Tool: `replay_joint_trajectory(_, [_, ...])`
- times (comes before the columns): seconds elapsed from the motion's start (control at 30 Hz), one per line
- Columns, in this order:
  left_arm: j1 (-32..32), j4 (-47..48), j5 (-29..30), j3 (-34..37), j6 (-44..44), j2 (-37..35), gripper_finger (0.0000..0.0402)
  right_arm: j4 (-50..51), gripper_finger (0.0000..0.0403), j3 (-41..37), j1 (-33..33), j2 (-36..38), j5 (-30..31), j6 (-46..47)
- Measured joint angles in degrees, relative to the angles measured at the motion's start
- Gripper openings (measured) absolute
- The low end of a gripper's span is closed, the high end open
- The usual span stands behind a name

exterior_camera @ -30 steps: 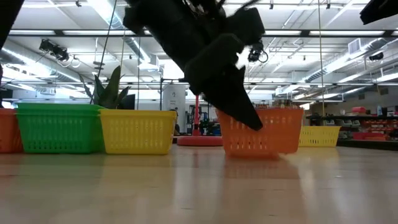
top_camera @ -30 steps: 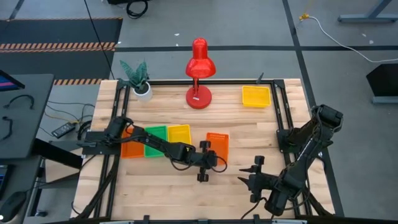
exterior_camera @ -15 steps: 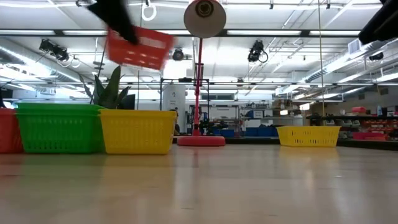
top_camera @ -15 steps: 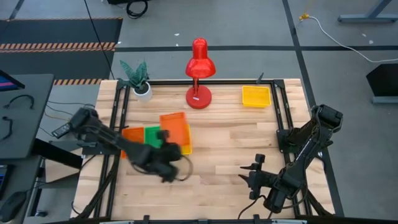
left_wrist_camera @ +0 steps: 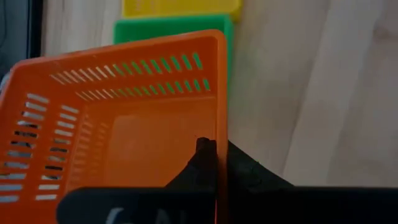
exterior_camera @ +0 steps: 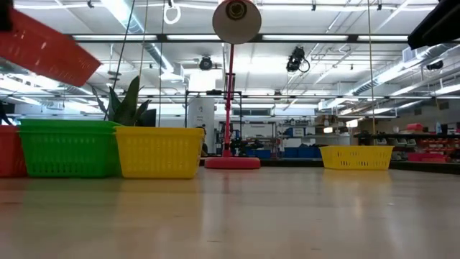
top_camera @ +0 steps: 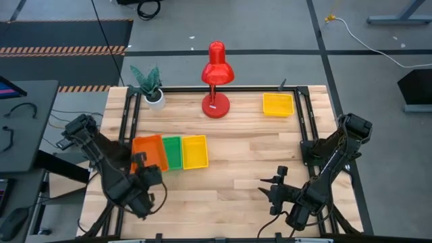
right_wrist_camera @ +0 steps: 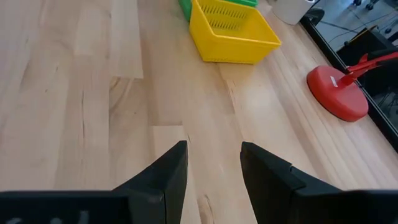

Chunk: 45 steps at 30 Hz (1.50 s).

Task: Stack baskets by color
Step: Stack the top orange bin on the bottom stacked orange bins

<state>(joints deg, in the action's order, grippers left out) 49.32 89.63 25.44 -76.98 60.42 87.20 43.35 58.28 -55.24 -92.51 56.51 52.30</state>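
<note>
Over the left end of the row, my left gripper [left_wrist_camera: 214, 163] is pinched tight on the side wall of an orange basket [left_wrist_camera: 124, 118], carrying it tilted and clear of the table; the low view shows it up in the air at the far left. Below it sits another orange basket [exterior_camera: 7, 150], touching the green basket [top_camera: 173, 152], which touches the yellow basket [top_camera: 194, 150]. To nest it well I judge I should level the carried one, square it over the orange one underneath, then lower straight down before letting go, keeping its near wall off the green rim. A second yellow basket [top_camera: 277, 104] waits well apart beyond the red lamp [top_camera: 217, 81]; my right gripper [right_wrist_camera: 212, 163] idles open over bare table
</note>
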Motion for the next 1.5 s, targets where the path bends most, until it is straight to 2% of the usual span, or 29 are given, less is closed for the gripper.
replay_joint_trajectory(0.23, [4.30,-0.56,-2.75,14.06,11.15,-8.07,0.0007,0.03,0.0154,0.00,-0.02,0.00,0.93,-1.87])
replay_joint_trajectory(0.43, [6.27,-11.35,-2.61,26.26,11.41,-17.45,0.0008,-0.01,0.0154,0.00,0.00,0.00,1.14,-2.72])
replay_joint_trajectory(0.6, [6.82,-17.70,-2.83,31.84,11.15,-21.66,0.0014,-1.48,0.0154,0.00,0.34,0.00,2.23,-2.78])
replay_joint_trajectory(0.73, [6.82,-18.35,-2.83,32.86,9.57,-21.99,0.0042,-2.08,0.0154,0.00,0.86,0.00,2.36,-2.78])
replay_joint_trajectory(0.9, [6.82,-15.95,-2.85,32.86,9.69,-22.46,0.0103,-2.18,0.0154,0.00,1.35,0.00,2.36,-2.78])
replay_joint_trajectory(1.07, [7.52,-10.68,-2.39,30.79,15.50,-24.65,0.0170,-2.18,0.0154,0.00,1.57,-0.02,2.36,-2.89])
replay_joint_trajectory(1.17, [8.79,-9.26,0.81,28.36,19.36,-26.68,0.0193,-2.16,0.0154,0.00,1.57,-0.02,2.34,-2.96])
replay_joint_trajectory(1.37, [11.60,-9.53,13.68,26.70,21.78,-28.46,0.0191,-2.15,0.0154,0.00,1.57,-0.02,2.34,-2.96])
replay_joint_trajectory(1.43, [11.86,-9.57,15.95,27.41,23.20,-28.40,0.0182,-2.16,0.0154,0.00,1.57,-0.02,2.33,-2.98])
replay_joint_trajectory(1.5, [11.98,-8.96,15.77,28.85,26.97,-28.40,0.0170,-2.14,0.0154,0.02,1.57,-0.02,2.32,-2.98])
